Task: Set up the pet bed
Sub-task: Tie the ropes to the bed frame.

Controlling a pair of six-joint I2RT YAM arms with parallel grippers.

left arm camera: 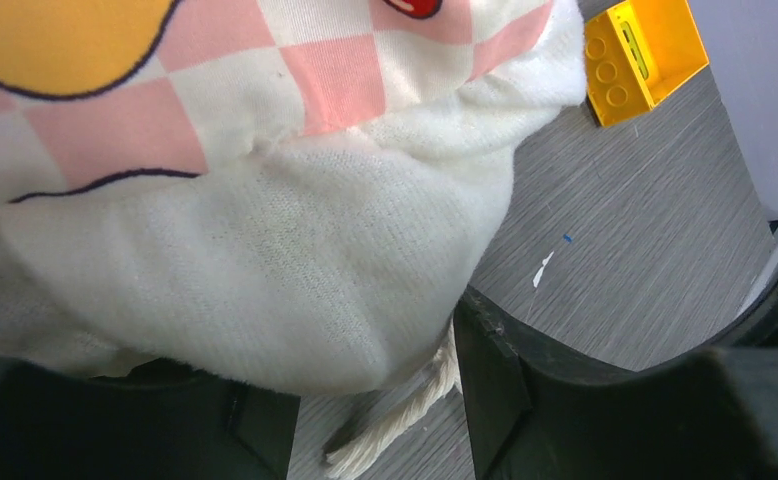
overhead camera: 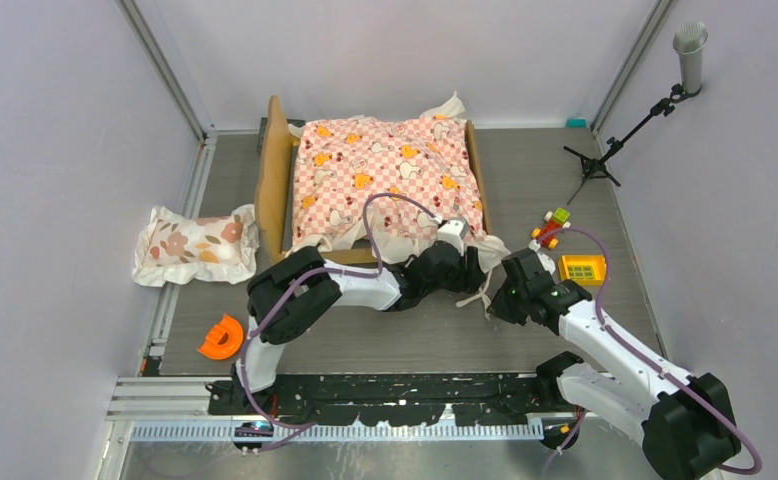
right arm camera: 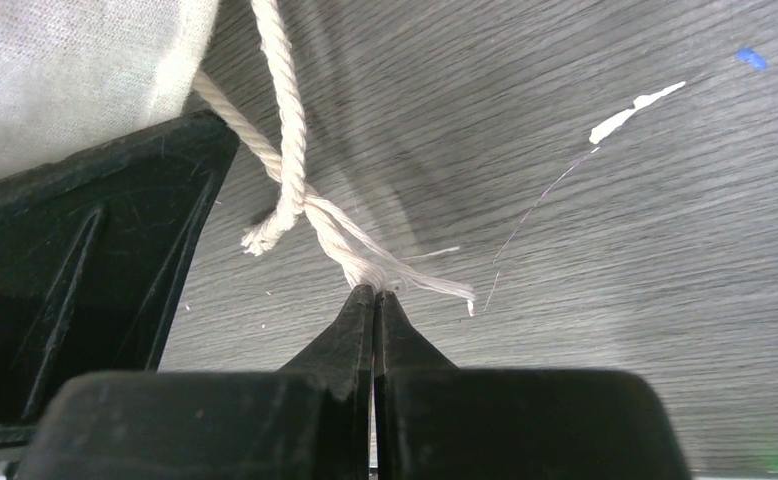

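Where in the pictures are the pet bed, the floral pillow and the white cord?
pet bed (overhead camera: 275,185): top view, wooden headboard.
floral pillow (overhead camera: 197,245): top view, at the left.
white cord (right arm camera: 290,110): right wrist view, twisted strand.

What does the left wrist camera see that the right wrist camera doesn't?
Only the left wrist camera shows the pink checks of the sheet and a yellow block. Only the right wrist camera shows the right pincer shut on a white cord. Both show the white ruffle, a bit of cord, the grey table and a small white fleck on it.
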